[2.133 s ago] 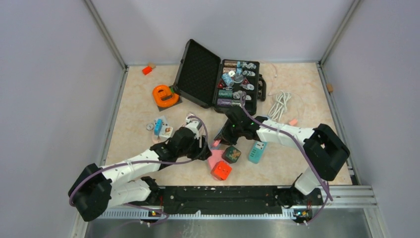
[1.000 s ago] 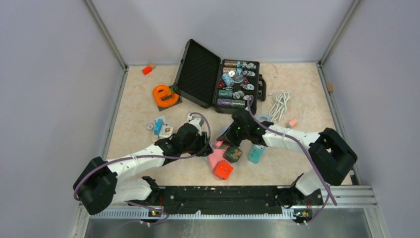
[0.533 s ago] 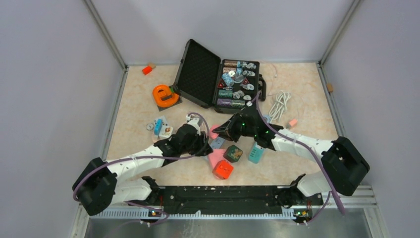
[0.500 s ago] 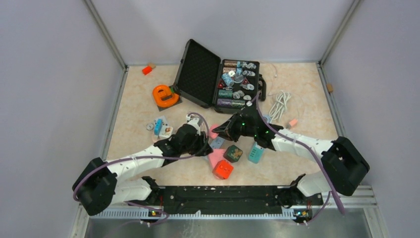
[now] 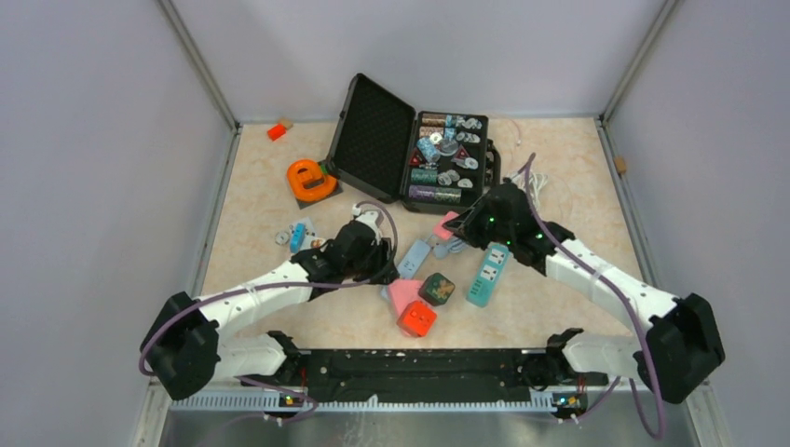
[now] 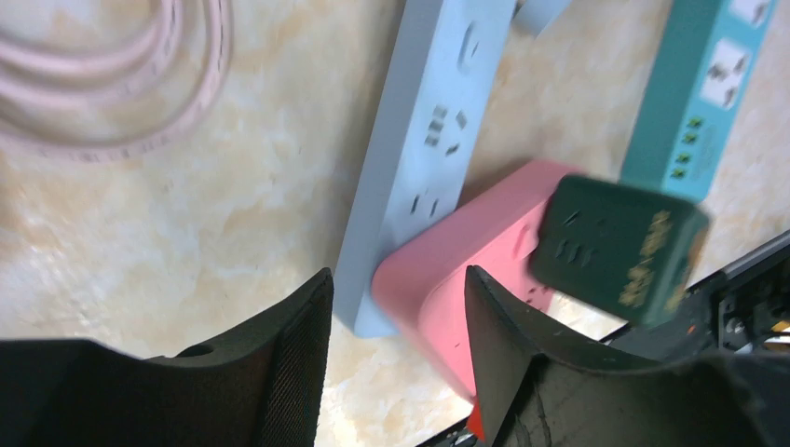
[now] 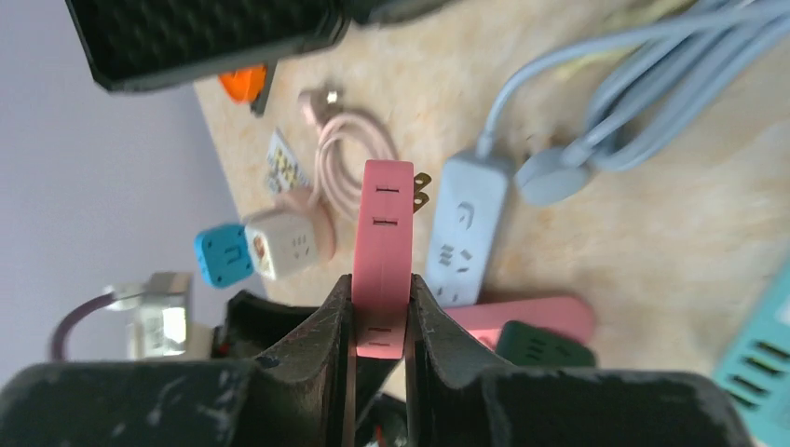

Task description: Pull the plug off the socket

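Lilac walls (image 5: 112, 140) box in a beige marbled surface (image 5: 261, 214), with a black rail (image 5: 419, 372) along its near edge.

Top view: an open black case (image 5: 373, 135) stands at the far middle, with its foam-lined lid propped to the left. Its tray (image 5: 421, 191) holds patterned rolls, silvery discs and small triangular pieces. An orange ring-shaped item (image 5: 310, 180) lies just left of the case and a white cable (image 5: 531, 191) lies to its right. The right hand (image 5: 454, 226) is closed on the pink plug (image 5: 444, 224), just short of the case's near edge. The plug is apart from the blue socket strip (image 5: 415, 256), which lies flat beside it. The left hand (image 5: 380, 265) sits at that strip's near end. A pink block (image 5: 402, 293), a green cube (image 5: 435, 289), a red cube (image 5: 416, 318) and a teal strip (image 5: 487, 275) are clustered close by.

Left wrist view: the fingers (image 6: 289, 363) stand part-way apart and straddle the near end of the blue socket strip and a corner of the pink block. Whether they press on either cannot be told. A pink cable (image 6: 112, 93) lies coiled at the upper left.

Right wrist view: both fingers clamp the plug's flat sides. Its brass prongs (image 7: 421, 191) are bare, clear of the blue socket strip on the surface beyond. A grey cable (image 7: 596, 121) runs off from that strip's far end.
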`<state>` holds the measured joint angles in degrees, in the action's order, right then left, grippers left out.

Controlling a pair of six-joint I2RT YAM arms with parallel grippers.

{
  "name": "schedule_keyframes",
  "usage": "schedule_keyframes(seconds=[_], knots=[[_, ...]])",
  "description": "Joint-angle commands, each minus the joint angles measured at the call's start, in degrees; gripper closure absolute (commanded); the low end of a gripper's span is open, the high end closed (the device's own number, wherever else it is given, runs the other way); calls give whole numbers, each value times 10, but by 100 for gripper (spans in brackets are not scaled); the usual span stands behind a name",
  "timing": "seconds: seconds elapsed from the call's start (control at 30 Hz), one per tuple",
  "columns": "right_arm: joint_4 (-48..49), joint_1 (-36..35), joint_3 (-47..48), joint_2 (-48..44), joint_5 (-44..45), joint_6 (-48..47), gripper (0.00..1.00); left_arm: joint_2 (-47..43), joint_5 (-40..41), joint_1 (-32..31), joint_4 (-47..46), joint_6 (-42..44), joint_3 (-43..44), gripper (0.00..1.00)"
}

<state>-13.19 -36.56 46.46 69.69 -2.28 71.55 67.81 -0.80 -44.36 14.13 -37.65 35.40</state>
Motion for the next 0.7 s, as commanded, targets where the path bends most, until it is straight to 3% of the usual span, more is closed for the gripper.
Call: schedule_keyframes(seconds=[0.0,0.13,0.33,0.5,0.67], knots=[[-125,48,41,-56,84,-105,100,14,30,12,18,51,105,42],[-216,93,28,-101,127,-133,100,27,24,15,14,67,159,33],[-297,177,-20,-145,134,-132,100,24,19,25,16,73,165,23],[-258,262,-83,-177,90,-152,100,12,22,28,25,72,160,13],[-161,302,-133,-191,10,-181,100,-9,28,29,18,70,152,4]])
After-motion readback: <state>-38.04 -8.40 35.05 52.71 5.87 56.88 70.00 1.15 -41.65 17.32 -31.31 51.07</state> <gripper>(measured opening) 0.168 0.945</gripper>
